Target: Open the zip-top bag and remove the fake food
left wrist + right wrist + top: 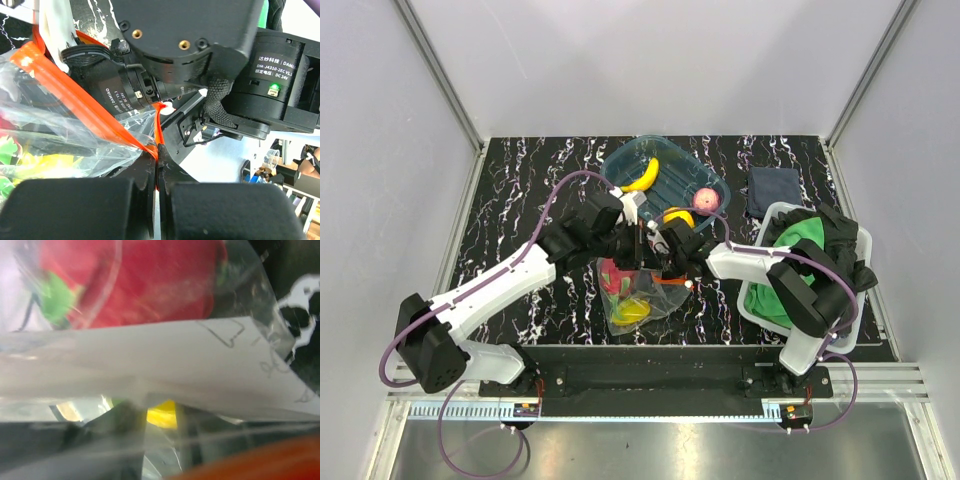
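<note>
The left gripper [159,150] pinches the zip-top bag's [645,300] red-orange zip strip [95,107], which slants from upper left down to the jaws. The bag lies centre frame overhead, fake food [617,279] inside. The right gripper is partly open.

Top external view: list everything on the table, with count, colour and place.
zip-top bag: one, clear with red-orange strip, centre front between the arms
fake food in bag: several, red, yellow, green, count unclear
teal tray: one, back centre
banana: one, yellow, in tray
ball: one, pink, in tray
round piece: one, yellow, by tray's near edge, partly hidden
blue cloth: one, dark, back right
basket: one, white, right side
green cloth: one, in basket
left pincer: shut on the bag's strip
right pincer: at the bag, partly open
</note>
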### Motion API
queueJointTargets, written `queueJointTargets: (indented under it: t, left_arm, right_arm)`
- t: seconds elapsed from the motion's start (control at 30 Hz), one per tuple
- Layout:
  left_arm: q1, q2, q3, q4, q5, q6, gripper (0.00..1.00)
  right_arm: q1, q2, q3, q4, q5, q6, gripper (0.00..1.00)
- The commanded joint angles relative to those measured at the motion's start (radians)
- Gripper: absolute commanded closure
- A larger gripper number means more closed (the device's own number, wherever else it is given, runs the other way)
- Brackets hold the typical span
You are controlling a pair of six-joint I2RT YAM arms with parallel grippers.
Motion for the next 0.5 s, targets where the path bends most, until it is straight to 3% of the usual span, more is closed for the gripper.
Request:
queueJointTargets:
  t: [0.0,0.47]
  left_arm:
    - [-0.003,0.008,0.029,0.023,0.044,0.021,1.0]
    - [-0.004,0.025,0.024,0.039,0.071,0.015,1.0]
  right_arm:
    - [0.002,-0.061,0.037,-0.14,-0.003,-0.057,0.57]
    - [0.002,-0.007,0.067,-0.252,-0.106,-0.114,0.09]
